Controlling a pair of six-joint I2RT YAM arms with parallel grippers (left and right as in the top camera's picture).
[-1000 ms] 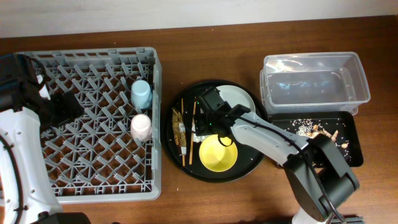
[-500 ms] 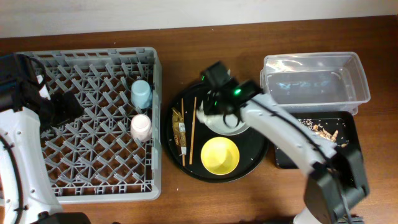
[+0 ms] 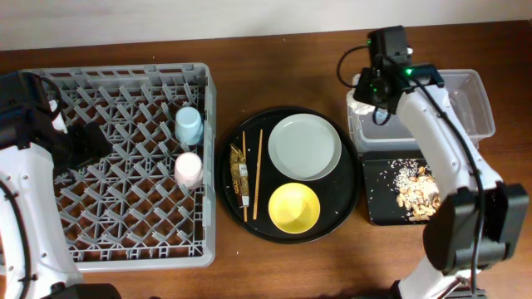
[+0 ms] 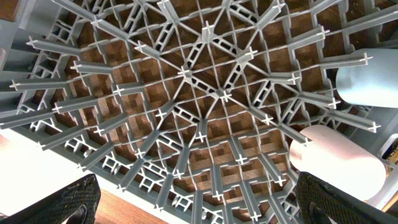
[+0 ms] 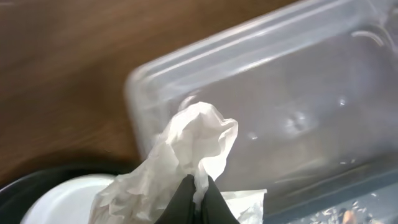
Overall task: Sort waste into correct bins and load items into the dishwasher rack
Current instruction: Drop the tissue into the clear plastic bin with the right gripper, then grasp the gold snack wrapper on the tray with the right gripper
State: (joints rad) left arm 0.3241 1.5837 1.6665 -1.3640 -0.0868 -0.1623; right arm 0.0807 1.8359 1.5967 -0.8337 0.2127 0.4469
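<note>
My right gripper [image 5: 198, 193] is shut on a crumpled white tissue [image 5: 186, 149], which hangs over the left end of the clear plastic tub [image 3: 465, 112]. In the overhead view the tissue [image 3: 361, 105] shows just under that gripper [image 3: 366, 96]. My left gripper [image 4: 199, 205] stands open above the grey dishwasher rack [image 3: 116, 83], holding nothing. A blue cup [image 3: 189, 124] and a pink cup [image 3: 188, 169] sit in the rack's right side. The plate [image 3: 305, 147], yellow bowl [image 3: 293, 207], chopsticks [image 3: 258, 172] and gold-brown wrappers [image 3: 239, 170] lie on the round black tray [image 3: 352, 195].
The shallow black tray [image 3: 378, 208] in front of the tub holds beige food scraps [image 3: 416, 189]. The rack fills the table's left half. Bare wood runs along the far edge and the near right corner.
My right gripper shut on the tissue over the round tray and carried it up and right to the clear tub. The plate now lies uncovered. The left arm has not moved.
</note>
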